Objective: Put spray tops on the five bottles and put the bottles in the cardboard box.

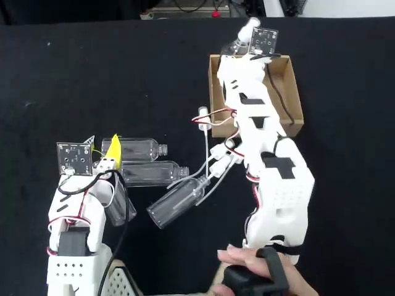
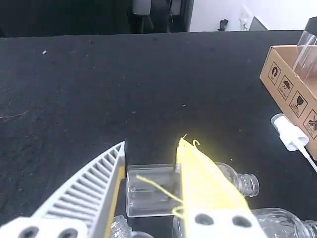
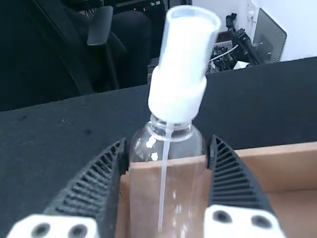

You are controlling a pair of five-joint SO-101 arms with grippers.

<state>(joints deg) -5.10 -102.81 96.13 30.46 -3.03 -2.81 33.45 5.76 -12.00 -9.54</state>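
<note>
Plenty of bare black table [image 1: 345, 185] on the far left and down the right side. The clutter is all in the middle. The cardboard box [image 1: 296, 105] sits at the far side with its top open, and the right arm is stretched out right over it.

The capped bottle [image 3: 168, 146] is clear plastic with a white spray top [image 3: 183, 64] on it, and you can see the dip tube running down inside. The right gripper [image 3: 168, 143] is clamped on its body, black fingers on either side, holding it over the box's far wall with the top poking out past that edge.

Over by the left arm, the left gripper [image 2: 152, 147] is spread apart, one white finger and one yellow. An uncapped bottle [image 2: 148, 198] lies on its side just under them, base end between the fingertips, neck pointing toward the box. I can't tell if they're touching it.

Two more bare bottles [image 1: 154, 172] [image 1: 179, 203] lie close beside it, and a fourth [image 1: 117, 206] is tucked under the left arm. Loose spray tops [image 1: 219, 159] lie between the bottles and the box, with one more [image 1: 202, 117] right against the box's near corner.
</note>
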